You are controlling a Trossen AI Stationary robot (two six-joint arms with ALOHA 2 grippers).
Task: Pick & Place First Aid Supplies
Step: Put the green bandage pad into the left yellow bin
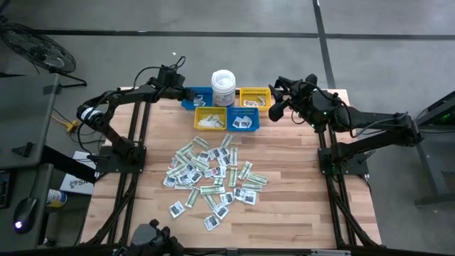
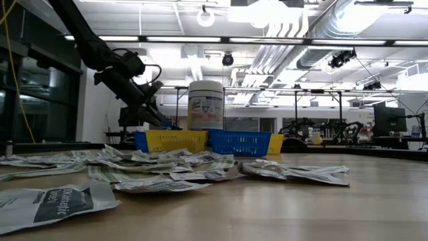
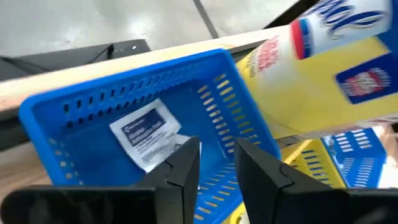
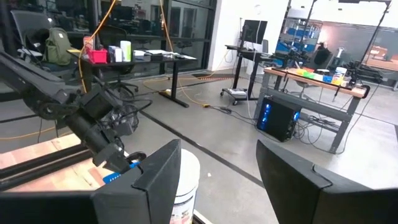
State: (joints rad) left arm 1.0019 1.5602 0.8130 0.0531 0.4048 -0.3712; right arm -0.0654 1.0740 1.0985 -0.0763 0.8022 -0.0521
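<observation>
The first aid supplies (image 1: 210, 178) lie as a loose heap of flat paper packets in the middle of the wooden table, seen close in the low view as the heap (image 2: 167, 167). Two white packets lie overlapping on the floor of the far-left blue bin (image 3: 124, 68), their near corner hidden behind one finger. My left gripper (image 3: 217, 148) hangs open just above this bin (image 1: 192, 99), slanting down, with only the bin's floor showing between its fingers. My right gripper (image 1: 274, 96) hovers open and level, high over the far right yellow bin (image 1: 254, 96).
A white lidded tub (image 1: 223, 87) stands between the two far bins, right beside my left gripper. A yellow bin (image 1: 211, 119) and a blue bin (image 1: 244, 121) holding packets sit in front of it. The near part of the table (image 1: 298, 213) is bare wood.
</observation>
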